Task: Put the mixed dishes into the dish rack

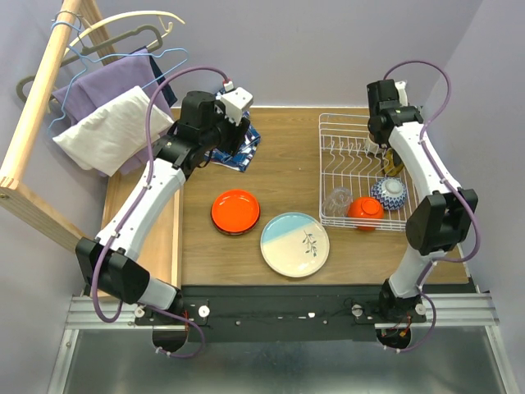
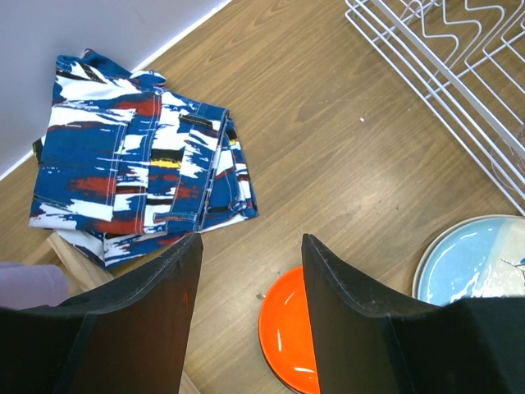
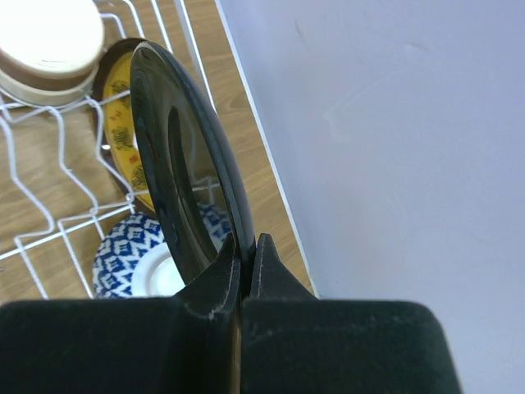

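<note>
Overhead first: the dish rack (image 1: 361,131) stands on the right of the wooden table (image 1: 287,131). At its near end sit a clear glass (image 1: 336,199), an upturned orange-red bowl (image 1: 365,212) and a blue-patterned bowl (image 1: 389,193). Just left of the rack's near corner lies the pale blue-cream plate (image 1: 294,244). An orange-red dish (image 1: 236,212) lies farther left, and the patterned cloth (image 1: 242,152) lies well left of the rack, partly under the left arm (image 1: 156,185). The right arm (image 1: 418,164) reaches over the rack's right side. Its fingers are hard to make out from here.

The left wrist camera shows what the arm hides from above. The left gripper (image 2: 250,304) has its jaws standing apart with nothing between them. It hangs over bare wood, with the cloth on the side away from the rack and the orange-red dish peeking out beneath one finger.

The right wrist camera settles the other hand. The right gripper (image 3: 246,254) is pinched tight on the rim of a plain dark plate (image 3: 176,164). The plate stands upright and edge-on above the rack's wires, over the blue-patterned bowl. Whether the plate touches the wires cannot be told.
</note>
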`<state>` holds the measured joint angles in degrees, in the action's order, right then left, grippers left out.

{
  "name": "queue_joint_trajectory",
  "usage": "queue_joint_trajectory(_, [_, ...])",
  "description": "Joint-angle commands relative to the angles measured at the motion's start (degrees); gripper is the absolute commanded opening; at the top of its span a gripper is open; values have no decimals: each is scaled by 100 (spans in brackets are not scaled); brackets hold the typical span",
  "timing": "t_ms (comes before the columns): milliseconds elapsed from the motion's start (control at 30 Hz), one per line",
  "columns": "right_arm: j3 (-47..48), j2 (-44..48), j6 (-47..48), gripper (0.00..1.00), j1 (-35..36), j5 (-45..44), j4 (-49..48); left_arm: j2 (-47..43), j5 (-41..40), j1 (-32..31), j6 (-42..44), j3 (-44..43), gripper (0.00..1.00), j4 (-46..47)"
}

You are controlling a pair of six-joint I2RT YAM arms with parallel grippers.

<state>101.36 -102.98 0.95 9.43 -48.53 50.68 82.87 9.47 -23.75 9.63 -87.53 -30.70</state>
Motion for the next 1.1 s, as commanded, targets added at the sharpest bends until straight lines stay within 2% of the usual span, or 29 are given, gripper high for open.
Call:
queue_joint_trajectory(0, [173,-310,46,0,-283,-104,21,71,46,-16,-66,87,61,125])
queue_joint_trajectory(300, [410,-618,19,0,-363,142,30,115,28,-16,-31,148,61,117])
queue_joint_trajectory(567, [771,-478,-69,0,-372,274,285,142,81,-16,-49,148,61,108])
queue_joint_trajectory(767, [358,-451,-235,0,-363,432,259,265,142,-16,-84,-1,61,99])
queue_joint_trajectory(1067, [490,-723,-376,0,-363,766,382,317,81,-16,-49,130,61,90])
